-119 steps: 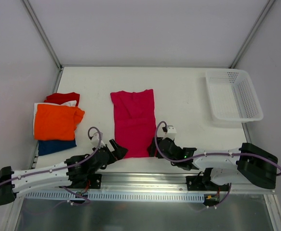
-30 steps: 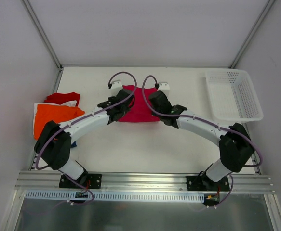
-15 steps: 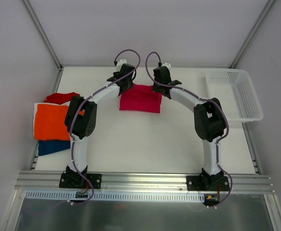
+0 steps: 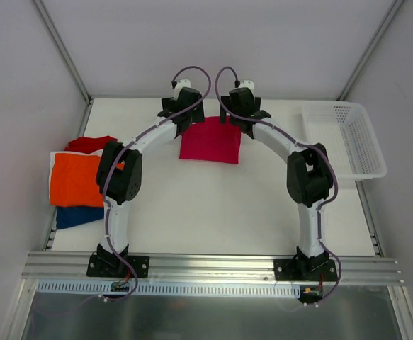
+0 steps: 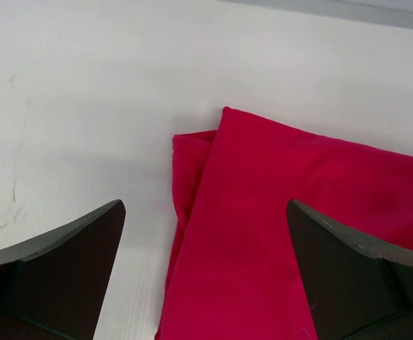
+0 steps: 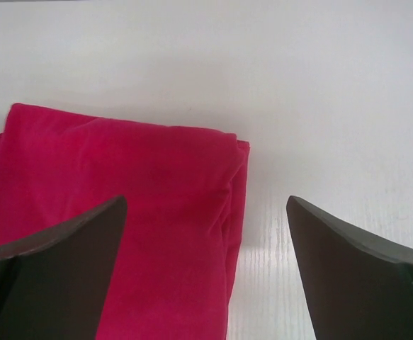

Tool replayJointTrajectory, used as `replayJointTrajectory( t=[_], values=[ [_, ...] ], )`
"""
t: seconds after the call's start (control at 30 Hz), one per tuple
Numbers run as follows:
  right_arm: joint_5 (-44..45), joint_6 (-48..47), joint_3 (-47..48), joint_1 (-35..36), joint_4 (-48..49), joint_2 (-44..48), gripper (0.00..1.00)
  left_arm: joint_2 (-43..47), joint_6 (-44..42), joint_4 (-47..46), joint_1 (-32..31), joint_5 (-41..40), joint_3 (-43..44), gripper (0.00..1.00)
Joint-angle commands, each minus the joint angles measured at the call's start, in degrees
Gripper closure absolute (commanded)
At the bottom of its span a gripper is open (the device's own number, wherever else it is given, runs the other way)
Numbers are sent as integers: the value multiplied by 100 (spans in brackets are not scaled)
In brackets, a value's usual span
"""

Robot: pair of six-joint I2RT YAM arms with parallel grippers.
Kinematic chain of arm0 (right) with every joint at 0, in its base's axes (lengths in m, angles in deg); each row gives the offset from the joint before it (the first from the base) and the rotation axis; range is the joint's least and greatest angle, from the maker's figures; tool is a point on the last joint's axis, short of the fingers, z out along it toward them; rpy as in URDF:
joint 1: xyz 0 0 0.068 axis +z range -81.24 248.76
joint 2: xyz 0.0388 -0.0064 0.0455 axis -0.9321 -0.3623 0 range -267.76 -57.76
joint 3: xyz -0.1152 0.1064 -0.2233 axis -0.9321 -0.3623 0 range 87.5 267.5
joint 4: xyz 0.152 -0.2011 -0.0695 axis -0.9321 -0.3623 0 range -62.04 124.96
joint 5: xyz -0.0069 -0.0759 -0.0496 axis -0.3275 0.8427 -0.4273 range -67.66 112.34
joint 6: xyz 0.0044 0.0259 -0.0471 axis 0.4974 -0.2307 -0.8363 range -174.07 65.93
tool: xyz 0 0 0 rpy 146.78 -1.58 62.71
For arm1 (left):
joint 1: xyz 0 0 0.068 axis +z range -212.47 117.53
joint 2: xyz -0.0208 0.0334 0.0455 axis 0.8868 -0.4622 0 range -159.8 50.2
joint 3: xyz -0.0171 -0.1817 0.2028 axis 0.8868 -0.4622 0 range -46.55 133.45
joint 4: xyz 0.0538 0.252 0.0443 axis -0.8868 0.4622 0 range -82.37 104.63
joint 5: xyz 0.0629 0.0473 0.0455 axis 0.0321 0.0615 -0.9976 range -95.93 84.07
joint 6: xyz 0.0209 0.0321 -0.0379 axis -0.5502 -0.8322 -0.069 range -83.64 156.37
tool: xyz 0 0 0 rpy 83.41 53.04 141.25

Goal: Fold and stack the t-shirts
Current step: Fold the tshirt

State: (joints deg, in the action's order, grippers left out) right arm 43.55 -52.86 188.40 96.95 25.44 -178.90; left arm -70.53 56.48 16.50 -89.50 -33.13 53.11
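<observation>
Hovering over the far corners of the folded magenta-pink t-shirt (image 4: 210, 142), the left hand (image 4: 186, 119) and right hand (image 4: 236, 119) both stand wide open, gripping nothing. This shirt lies flat at the far middle of the bench (image 4: 206, 205). At the left edge, an orange t-shirt (image 4: 82, 178) lies over a red t-shirt (image 4: 93, 144), a white t-shirt (image 4: 52, 159) and a dark blue t-shirt (image 4: 82, 216).

1. The whole white table (image 4: 192, 212) is seen from high above its near edge.
2. The far left corner of a folded magenta-pink cloth t-shirt (image 5: 277, 234) is viewed closely, downward, from the left wrist.
3. Its far right corner is viewed likewise from the right wrist; all views share it.
</observation>
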Motion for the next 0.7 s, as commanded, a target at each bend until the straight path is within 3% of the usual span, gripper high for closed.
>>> replayJointTrajectory(
  t=[0.0,0.03,0.07,0.13,0.17,0.2,0.23,0.27,0.57,0.67],
  values=[
    [-196,-139,-279,47,292,793,0,769,0,-305,-206,346,-279,1],
    [-310,122,-377,47,345,898,1,770,131,-332,-215,565,-393,5],
    [-380,186,-500,47,415,934,4,726,193,-359,-224,619,-429,15],
    [-600,317,-729,47,494,926,18,630,281,-394,-224,829,-447,33],
    [-670,362,-765,47,512,865,39,516,308,-394,-224,909,-447,61],
    [-836,388,-748,47,460,803,58,454,334,-403,-224,1005,-412,78],
    [-925,449,-713,47,407,742,99,393,378,-403,-215,1102,-395,96],
    [-996,502,-669,47,346,585,99,288,422,-403,-215,1251,-377,100],
    [-2516,924,26,38,-322,-401,100,-179,844,88,-198,1674,-271,100],
    [-2780,1152,-324,47,-472,-454,99,-22,1107,160,-206,1727,-718,100]
  ],
)
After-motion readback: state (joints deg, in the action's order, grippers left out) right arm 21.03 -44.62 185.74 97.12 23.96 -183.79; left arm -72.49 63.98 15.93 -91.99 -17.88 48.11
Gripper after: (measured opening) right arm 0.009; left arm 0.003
